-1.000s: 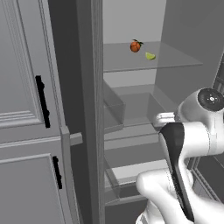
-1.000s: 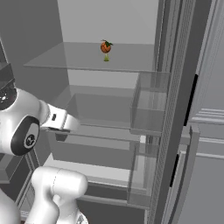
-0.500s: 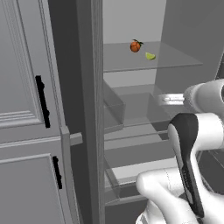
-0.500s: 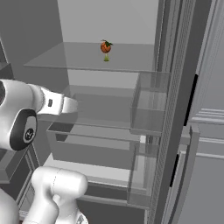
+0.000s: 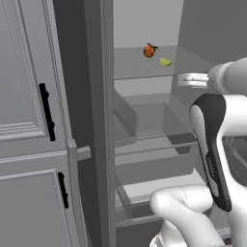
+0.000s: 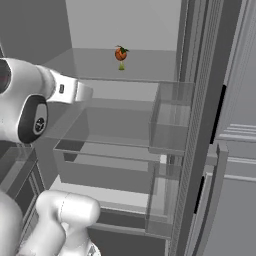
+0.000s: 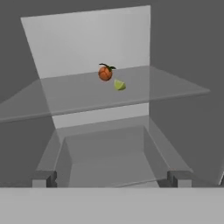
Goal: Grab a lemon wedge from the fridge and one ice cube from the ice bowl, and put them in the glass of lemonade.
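Glass shelf (image 7: 166, 89) inside my open fridge (image 5: 96, 120): hand view separates lemon wedge (image 7: 119, 85) from fruit (image 7: 105, 73); tool (image 7: 112, 179) spread wide, empty.

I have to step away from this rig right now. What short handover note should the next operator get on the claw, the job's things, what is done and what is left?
Claw: open and empty, pointing into the open fridge from in front, a little above its glass shelf.
Lemon wedge: on that shelf, just beside the orange-red fruit, nearer the claw; untouched.
Ice bowl and glass of lemonade: out of sight from here.
Done: fridge door is open and the arm is in front of the fridge.
Left: move the claw forward over the shelf, pick up the wedge without taking the fruit, carry it to the glass, then fetch one ice cube and drop it in as well.
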Robot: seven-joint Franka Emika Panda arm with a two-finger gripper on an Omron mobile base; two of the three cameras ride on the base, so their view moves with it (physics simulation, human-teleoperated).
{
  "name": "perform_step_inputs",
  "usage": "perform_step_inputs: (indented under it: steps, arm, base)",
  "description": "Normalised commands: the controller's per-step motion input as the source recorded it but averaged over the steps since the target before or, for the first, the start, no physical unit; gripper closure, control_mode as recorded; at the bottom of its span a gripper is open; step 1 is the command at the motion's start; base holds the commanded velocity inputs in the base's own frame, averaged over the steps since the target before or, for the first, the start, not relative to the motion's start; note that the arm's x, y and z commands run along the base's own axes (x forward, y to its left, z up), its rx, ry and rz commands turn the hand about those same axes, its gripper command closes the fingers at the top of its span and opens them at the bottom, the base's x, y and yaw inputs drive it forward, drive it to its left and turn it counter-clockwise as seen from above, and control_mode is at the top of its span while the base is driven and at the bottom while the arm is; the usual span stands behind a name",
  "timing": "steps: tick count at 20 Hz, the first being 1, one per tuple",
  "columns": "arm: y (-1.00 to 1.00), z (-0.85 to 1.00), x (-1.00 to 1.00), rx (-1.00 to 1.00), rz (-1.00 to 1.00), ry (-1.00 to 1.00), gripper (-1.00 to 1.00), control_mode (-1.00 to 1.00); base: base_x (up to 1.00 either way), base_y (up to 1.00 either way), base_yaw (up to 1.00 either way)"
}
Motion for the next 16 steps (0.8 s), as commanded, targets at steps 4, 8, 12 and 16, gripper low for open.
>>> perform_step_inputs:
  steps: [4, 8, 12, 16]
  arm:
    - [-0.49, 0.07, 0.32, 0.00, 0.01, 0.04, -1.00, -1.00]
    - [-0.23, 0.08, 0.66, 0.00, 0.03, 0.16, -1.00, -1.00]
    - [-0.03, 0.21, 0.68, -0.03, 0.11, 0.14, -1.00, -1.00]
    - [0.00, 0.00, 0.79, -0.05, 0.15, 0.05, -1.00, -1.00]
  base:
    - [0.00, 0.00, 0.00]
    - [0.00, 0.00, 0.00]
    - [0.00, 0.00, 0.00]
    - [0.00, 0.00, 0.00]
